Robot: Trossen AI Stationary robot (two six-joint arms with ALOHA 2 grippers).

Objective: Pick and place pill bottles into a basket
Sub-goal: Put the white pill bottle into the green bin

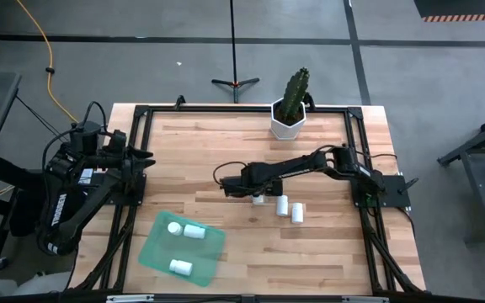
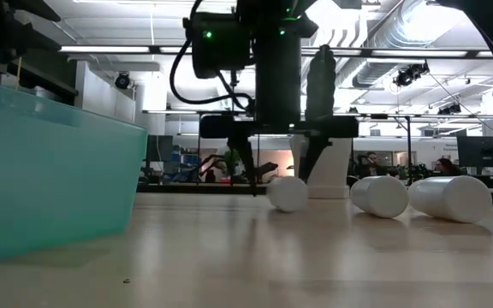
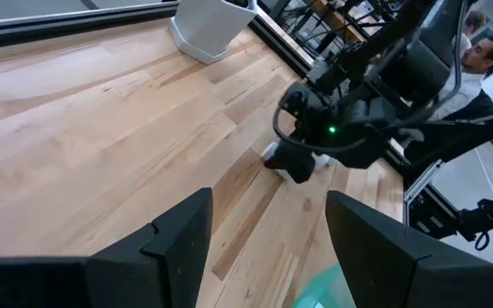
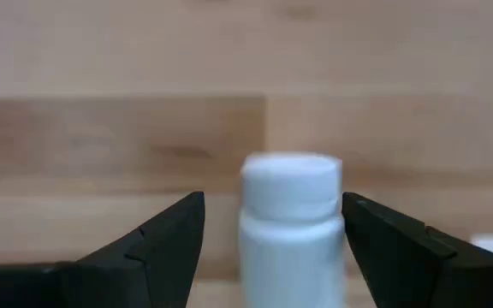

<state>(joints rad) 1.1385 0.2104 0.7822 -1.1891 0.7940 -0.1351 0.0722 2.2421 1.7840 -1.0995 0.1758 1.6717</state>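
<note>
Near the table's middle, one white pill bottle lies on its side on the wood. My right gripper points down over it, open, with one finger on either side of the bottle and nothing held. Two more pill bottles lie just to the right of it. The green basket rests on the table at the front left and holds three bottles. My left gripper waits open above the table's left edge, holding nothing.
A white hexagonal pot with a cactus stands at the far edge, behind the right arm. The basket's wall fills the left of the low view. Bare wood lies between the basket and the loose bottles.
</note>
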